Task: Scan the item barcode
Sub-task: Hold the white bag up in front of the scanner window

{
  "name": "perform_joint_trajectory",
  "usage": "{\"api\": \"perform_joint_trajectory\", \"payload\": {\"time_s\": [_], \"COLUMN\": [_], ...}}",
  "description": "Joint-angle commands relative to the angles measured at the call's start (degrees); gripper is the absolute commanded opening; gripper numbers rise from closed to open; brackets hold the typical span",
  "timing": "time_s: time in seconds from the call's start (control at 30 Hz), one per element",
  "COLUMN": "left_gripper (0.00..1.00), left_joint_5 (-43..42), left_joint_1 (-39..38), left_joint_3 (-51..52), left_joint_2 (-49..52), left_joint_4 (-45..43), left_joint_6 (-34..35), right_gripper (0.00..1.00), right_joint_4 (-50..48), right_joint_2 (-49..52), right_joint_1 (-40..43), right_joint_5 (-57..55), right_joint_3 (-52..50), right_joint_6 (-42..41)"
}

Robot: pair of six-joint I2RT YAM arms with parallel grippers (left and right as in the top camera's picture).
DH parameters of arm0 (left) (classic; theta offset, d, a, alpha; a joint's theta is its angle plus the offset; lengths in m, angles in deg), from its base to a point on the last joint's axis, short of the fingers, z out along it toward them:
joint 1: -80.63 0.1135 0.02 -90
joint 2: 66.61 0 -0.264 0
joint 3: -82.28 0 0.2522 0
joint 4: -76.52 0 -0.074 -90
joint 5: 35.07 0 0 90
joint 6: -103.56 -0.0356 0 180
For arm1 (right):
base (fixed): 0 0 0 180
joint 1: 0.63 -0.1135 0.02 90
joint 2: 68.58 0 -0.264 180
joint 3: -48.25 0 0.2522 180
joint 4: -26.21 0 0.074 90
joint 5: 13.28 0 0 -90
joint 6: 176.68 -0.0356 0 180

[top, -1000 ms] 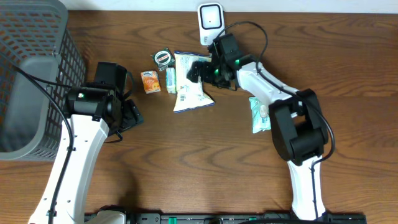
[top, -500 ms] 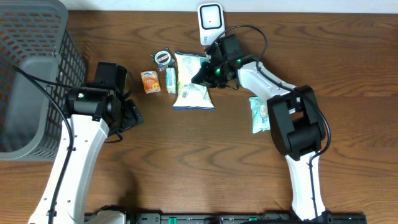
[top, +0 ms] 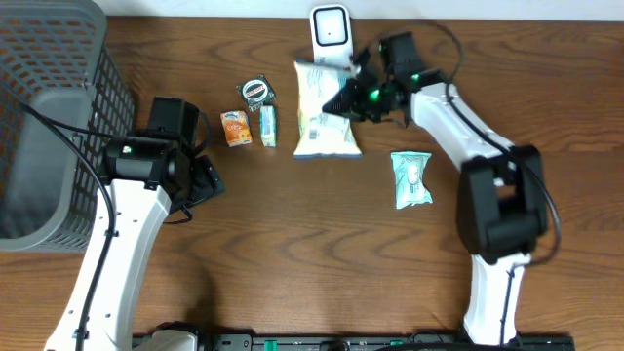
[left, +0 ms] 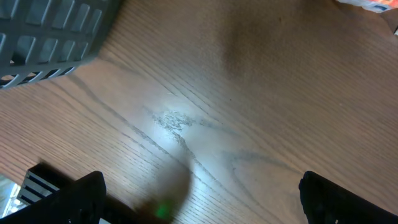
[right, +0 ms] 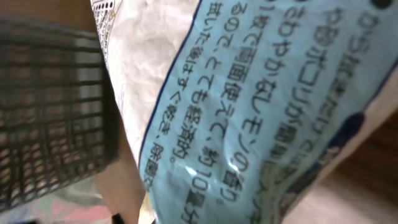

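On the brown wood-grain tabletop (top: 292,253), toward twelve o'clock, the right claw (top: 353,97) is clenched on the edge of a crinkly white pouch (top: 325,125) with pale blue-green panels and Japanese print, just at six o'clock of the white scanner (top: 330,29), while the left claw (left: 199,199) hangs released at nine o'clock.

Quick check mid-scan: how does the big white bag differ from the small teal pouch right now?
Size: the white bag is clearly larger than the teal pouch. State: the white bag is pinched at its edge by the right hand, just below the scanner; the teal pouch lies untouched on the table. Colour: the white bag is pale with green print, the teal pouch mint. Both are flat sealed packets.
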Motion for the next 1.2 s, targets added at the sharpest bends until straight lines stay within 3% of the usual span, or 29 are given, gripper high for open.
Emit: {"api": "perform_joint_trajectory", "payload": {"time_s": [0.0, 0.4, 0.87, 1.17], "left_gripper": [0.98, 0.98, 0.98, 0.98], "left_joint_5": [0.5, 0.5, 0.5, 0.5], "left_joint_1": [0.2, 0.2, 0.2, 0.2], "left_joint_3": [0.2, 0.2, 0.2, 0.2], "left_joint_2": [0.1, 0.1, 0.1, 0.1], "left_joint_4": [0.2, 0.2, 0.2, 0.2], "left_joint_6": [0.3, 0.3, 0.3, 0.3], "right_gripper": [0.01, 0.01, 0.01, 0.01], "right_joint_4": [-0.6, -3.7, -12.2, -12.3], "right_joint_2": [-8.3, -20.7, -20.8, -20.8], "right_joint_1": [-0.6, -0.6, -0.6, -1.1], "right_joint_5": [3.3, 4.1, 9.0, 9.0], "right_joint_3": [0.4, 0.4, 0.4, 0.4], "right_joint_6": [2.9, 15.7, 15.6, 14.3]}}
